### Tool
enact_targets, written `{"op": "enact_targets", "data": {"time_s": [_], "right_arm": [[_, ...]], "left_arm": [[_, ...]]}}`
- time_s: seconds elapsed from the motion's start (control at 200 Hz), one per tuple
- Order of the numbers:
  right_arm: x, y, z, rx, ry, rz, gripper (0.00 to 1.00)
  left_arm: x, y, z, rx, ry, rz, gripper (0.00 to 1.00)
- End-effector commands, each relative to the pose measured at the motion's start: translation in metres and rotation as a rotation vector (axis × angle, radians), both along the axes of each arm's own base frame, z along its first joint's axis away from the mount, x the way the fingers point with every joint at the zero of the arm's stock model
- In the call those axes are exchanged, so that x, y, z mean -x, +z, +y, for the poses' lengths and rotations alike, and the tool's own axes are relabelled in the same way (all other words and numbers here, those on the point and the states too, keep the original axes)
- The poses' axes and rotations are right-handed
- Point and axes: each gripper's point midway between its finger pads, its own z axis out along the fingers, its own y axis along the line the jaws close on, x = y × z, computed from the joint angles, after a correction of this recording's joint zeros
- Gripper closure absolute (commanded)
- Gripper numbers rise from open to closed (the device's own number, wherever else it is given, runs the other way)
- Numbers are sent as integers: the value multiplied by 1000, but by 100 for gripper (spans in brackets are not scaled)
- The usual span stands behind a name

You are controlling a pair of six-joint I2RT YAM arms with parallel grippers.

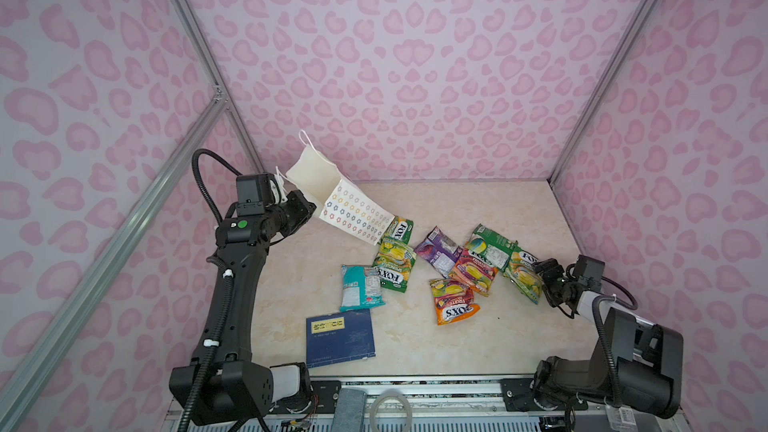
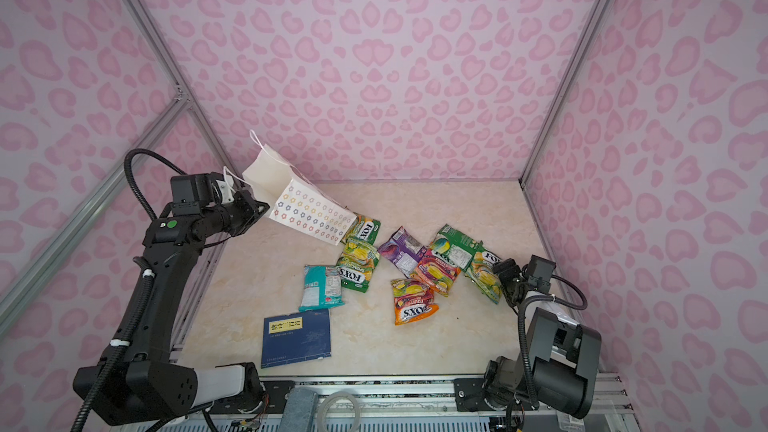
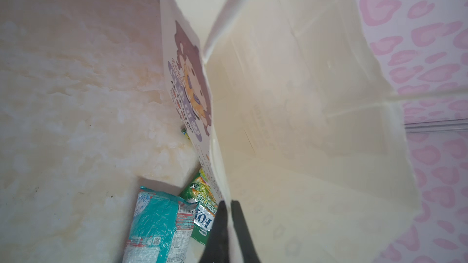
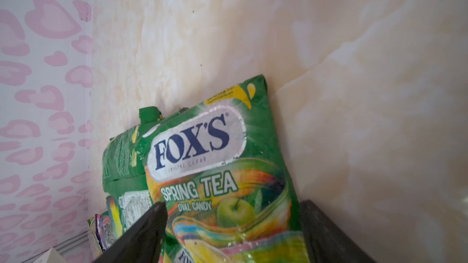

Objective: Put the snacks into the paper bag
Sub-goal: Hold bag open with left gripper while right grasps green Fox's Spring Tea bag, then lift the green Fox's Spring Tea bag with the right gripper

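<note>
Premises assessed as a robotics test cell in a laboratory, not a home or shop. The work area is a small booth: aluminium frame posts (image 1: pixel 195 35) carry pink heart-patterned wall panels (image 1: pixel 415 56) on three sides of a marble-look tabletop (image 1: pixel 457 201). A left arm (image 1: pixel 232 292) and a right arm (image 1: pixel 636 351), both black with exposed cable conduit, stand on a metal mounting rail (image 1: pixel 436 386) along the open front edge

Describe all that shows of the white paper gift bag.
The white paper gift bag is tilted, open mouth raised, base low beside a green FOX'S packet; contact there is unclear. Small coloured flowers line its side, a cartoon figure its front; white cord handles stand at the rim. The left hand is shut on that rim. The creased inside looks empty.
</note>
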Motion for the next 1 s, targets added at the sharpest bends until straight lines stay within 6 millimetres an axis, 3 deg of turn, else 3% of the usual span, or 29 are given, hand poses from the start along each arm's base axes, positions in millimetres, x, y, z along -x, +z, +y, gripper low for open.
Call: {"op": "enact_targets", "data": {"time_s": [0.0,0.215,0.515,0.61,0.78,0.81,0.995], "right_arm": [[20,-21,23,-40,47,112,17],[20,-19,38,32,94,128,19],[15,-28,48,30,108,130,34],[15,-30,50,34,115,135,44],[17,-31,51,37,117,131,64],[17,-31,51,38,118,130,68],[16,-26,49,62,128,121,86]], "left_arm": [[0,-13,7,-44,9,22,98],[11,-3,20,-123,38,-13,98],[8,-25,22,-126,23,49,98],[5,-26,21,-117,17,50,98],[2,-35,47,-95,95,84,98],[4,-47,48,-75,96,114,98],[5,-45,47,-53,88,97,98]]}}
